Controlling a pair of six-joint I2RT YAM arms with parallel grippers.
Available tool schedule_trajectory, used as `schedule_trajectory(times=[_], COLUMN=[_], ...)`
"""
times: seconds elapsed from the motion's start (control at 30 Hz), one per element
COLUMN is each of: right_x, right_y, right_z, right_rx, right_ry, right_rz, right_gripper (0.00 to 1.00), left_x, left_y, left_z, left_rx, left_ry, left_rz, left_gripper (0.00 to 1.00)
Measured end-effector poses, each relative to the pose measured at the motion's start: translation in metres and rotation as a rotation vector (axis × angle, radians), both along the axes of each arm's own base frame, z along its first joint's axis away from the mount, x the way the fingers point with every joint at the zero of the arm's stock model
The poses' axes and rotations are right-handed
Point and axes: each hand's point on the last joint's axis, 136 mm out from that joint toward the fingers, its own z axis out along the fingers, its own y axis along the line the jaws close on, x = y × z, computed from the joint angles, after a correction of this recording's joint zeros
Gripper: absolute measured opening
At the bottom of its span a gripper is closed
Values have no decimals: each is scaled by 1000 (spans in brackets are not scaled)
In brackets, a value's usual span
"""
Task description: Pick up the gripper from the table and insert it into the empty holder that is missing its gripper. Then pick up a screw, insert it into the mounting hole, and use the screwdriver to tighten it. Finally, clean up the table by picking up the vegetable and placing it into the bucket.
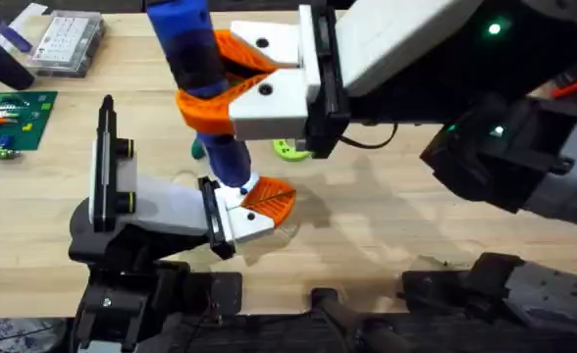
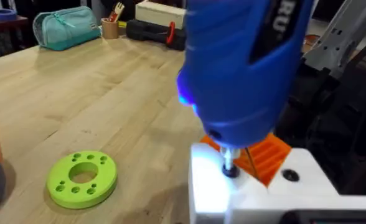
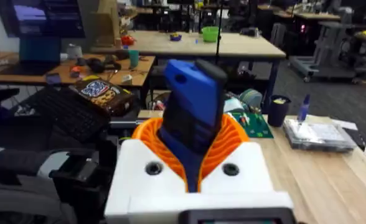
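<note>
- My right gripper (image 1: 232, 80) was clamped on the screwdriver (image 1: 198, 74), its orange ribbed pads (image 1: 210, 110) pressing the blue handle from both sides.
- In the right wrist view the screwdriver (image 3: 192, 115) stood upright between my white fingers (image 3: 149, 171), the orange pads (image 3: 229, 140) wrapping round it.
- The screwdriver ran down from my grip to the holder (image 1: 161, 211), its lower shaft ending at the small orange gripper (image 1: 267, 199) seated on the holder's black end plate (image 1: 213, 216).
- So the small gripper lay below my right gripper and nearer my bases, at the outer end of the holder.
- In the left wrist view the screwdriver (image 2: 245, 68) loomed close, its metal bit (image 2: 228, 163) touching the white base (image 2: 258, 193) of the small gripper, just beside its orange ribbed face (image 2: 269, 155).
- A blue light glowed on the side of the screwdriver's body in that view.
- My left gripper was closed.
- A lime-green ring (image 2: 82, 178) lay flat on the table (image 2: 108, 106), well apart from the bit; from overhead it (image 1: 290, 149) peeked out beneath my right gripper.
- The holder's black post (image 1: 105, 162) stood at its far-left end, away from the screwdriver.
- A green circuit board (image 1: 12, 120) and a clear parts box (image 1: 68, 44) sat at the table's far-left corner.
</note>
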Motion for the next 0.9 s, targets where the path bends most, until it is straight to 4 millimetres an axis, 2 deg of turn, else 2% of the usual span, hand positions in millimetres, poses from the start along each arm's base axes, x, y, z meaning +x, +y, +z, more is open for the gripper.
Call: schedule_trajectory(times=[0.3,0.9], right_x=[-1,1], right_y=[-1,1], right_z=[5,-4], right_rx=[20,-16], right_ry=[-15,-2], right_rz=[1,-2], right_gripper=[53,53], left_x=[0,0], left_y=[0,0], left_z=[0,0], left_rx=[0,0], left_ry=[-1,0], left_rz=[0,0], left_gripper=[11,11])
